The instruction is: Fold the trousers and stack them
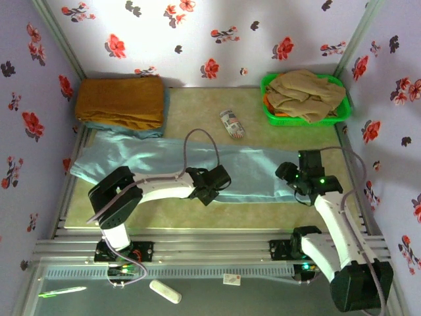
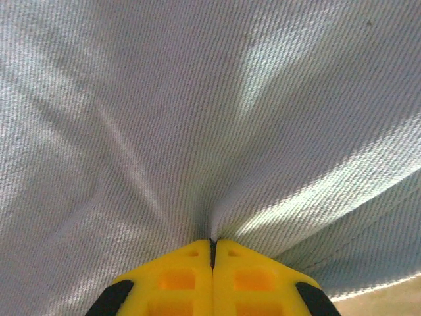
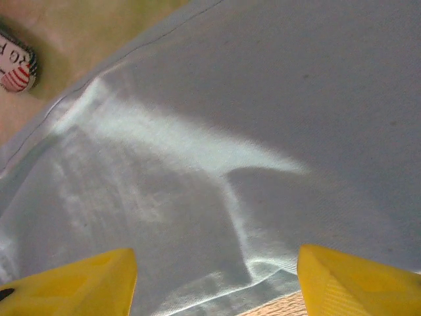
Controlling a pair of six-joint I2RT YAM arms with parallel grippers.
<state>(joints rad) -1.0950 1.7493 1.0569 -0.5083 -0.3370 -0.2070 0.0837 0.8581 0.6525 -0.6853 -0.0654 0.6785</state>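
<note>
So the trousers (image 1: 164, 164) are laid out flat and long across the middle of the bench (image 1: 197, 105), running from the left wall almost to the right arm, pale aqua fabric with a few soft creases. The left claw (image 1: 209, 191) is down on the near edge, about halfway along. From the left wrist cam its yellow tips are pressed tight together (image 2: 212, 245), with the trousers (image 2: 210, 118) puckering right into the seam between them, so it's pinching a bit of cloth. The right claw (image 1: 289, 174) sits over the right end of the trousers. On its wrist cam the yellow fingers are spread wide apart (image 3: 214, 257) with nothing between them but flat trousers (image 3: 263, 118) underneath, near the hem edge. Other stuff: a folded mustard-brown cloth (image 1: 120, 99) in the back left corner, a green basket (image 1: 339, 115) at the back right with a beige garment (image 1: 306, 92) heaped in it, and a small red-and-white can (image 1: 231, 124) lying just beyond the trousers' far edge.
</note>
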